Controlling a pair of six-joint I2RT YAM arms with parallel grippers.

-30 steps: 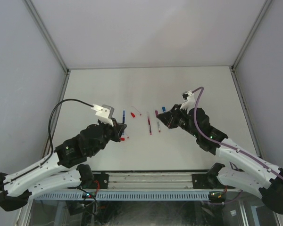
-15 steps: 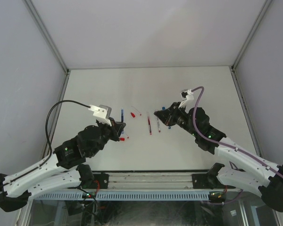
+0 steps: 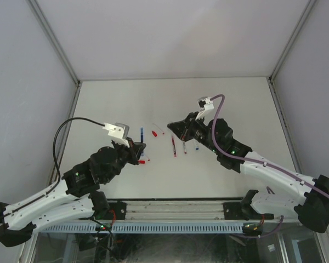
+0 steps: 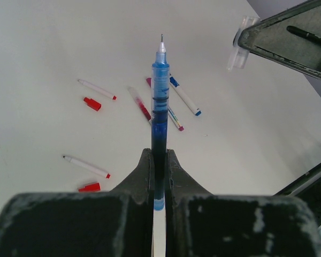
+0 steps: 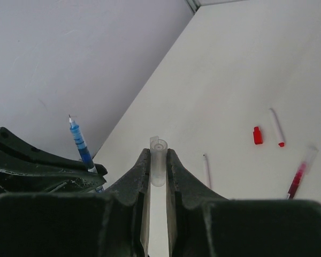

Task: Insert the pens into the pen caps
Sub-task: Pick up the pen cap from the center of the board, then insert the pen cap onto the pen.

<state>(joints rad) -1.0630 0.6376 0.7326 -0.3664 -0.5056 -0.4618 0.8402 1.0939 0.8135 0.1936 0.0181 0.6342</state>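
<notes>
My left gripper [image 4: 159, 155] is shut on a blue pen [image 4: 160, 101], whose bare tip points up and away from the fingers. My right gripper [image 5: 158, 155] is shut on a clear pen cap [image 5: 158, 160], open end facing outward. In the right wrist view the blue pen [image 5: 80, 142] stands to the left of the cap, apart from it. From above, the left gripper [image 3: 140, 149] and right gripper [image 3: 172, 127] face each other over the table middle. The clear cap [image 4: 237, 53] shows at the upper right of the left wrist view.
Loose on the white table lie a red cap [image 4: 92, 103], a white pen with a red tip [image 4: 96, 89], a red pen [image 4: 140, 103], a blue-ended pen [image 4: 184, 99], another red-tipped pen [image 4: 85, 166] and a second red cap [image 4: 89, 187]. Grey walls enclose the table.
My right gripper has swung left and up toward the left gripper, carrying the clear cap. The left arm has barely moved.
</notes>
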